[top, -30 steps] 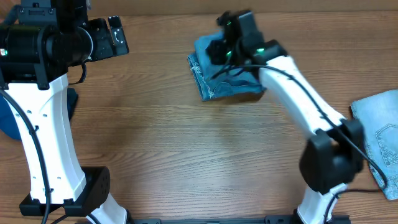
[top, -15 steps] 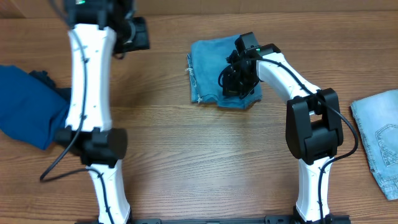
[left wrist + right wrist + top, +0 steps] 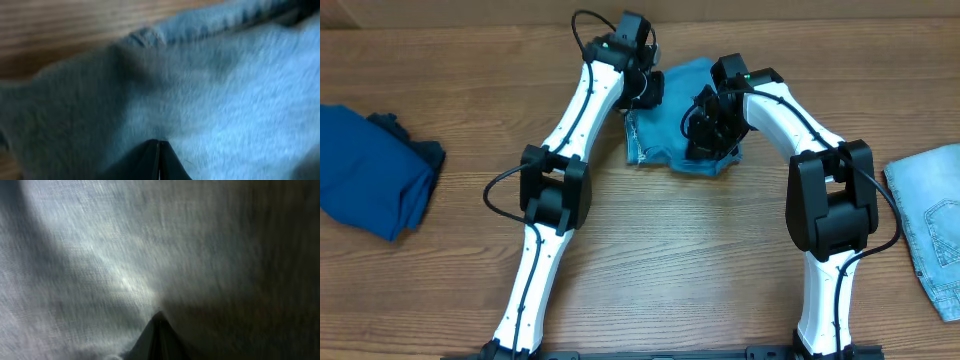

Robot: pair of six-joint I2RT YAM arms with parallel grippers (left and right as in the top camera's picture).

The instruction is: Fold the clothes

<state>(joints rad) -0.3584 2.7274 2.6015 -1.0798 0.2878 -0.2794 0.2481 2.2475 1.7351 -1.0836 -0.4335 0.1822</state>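
- Far centre of the table (image 3: pixel 650 260): folded mid-blue jeans (image 3: pixel 665 128), a compact bundle, roughly square, slightly wider left-right than near-far.
- Frayed hem (image 3: pixel 632 140) runs near-far down the bundle's left edge.
- Left gripper (image 3: pixel 645 88) sits at the far-left corner of the bundle, over the cloth edge.
- Right gripper (image 3: pixel 708 128) is on the right half, nearer the near-right corner.
- Both tools are directly on the jeans. The cloth lies under them, not off to a side.
- Left wrist view: fingers (image 3: pixel 146 162) read as one dark wedge with a hairline seam, so closed, tips down against the denim.
- Right wrist view: same picture, fingers (image 3: pixel 150 342) together and tips at the fabric.
- Can't tell in either view whether any denim is pinched between the tips.
- Key relation: the grippers sit on opposite corners, a diagonal from far-left to near-right, with the bundle's middle between them.
- My read: any next fold or smoothing stroke works left-right across that span, and each arm is nearer its own side.
- Other clothes are well apart: dark blue garment (image 3: pixel 370 175) at the left edge, light-wash denim (image 3: pixel 930 215) at the right edge.
- Neither gripper is near those two.
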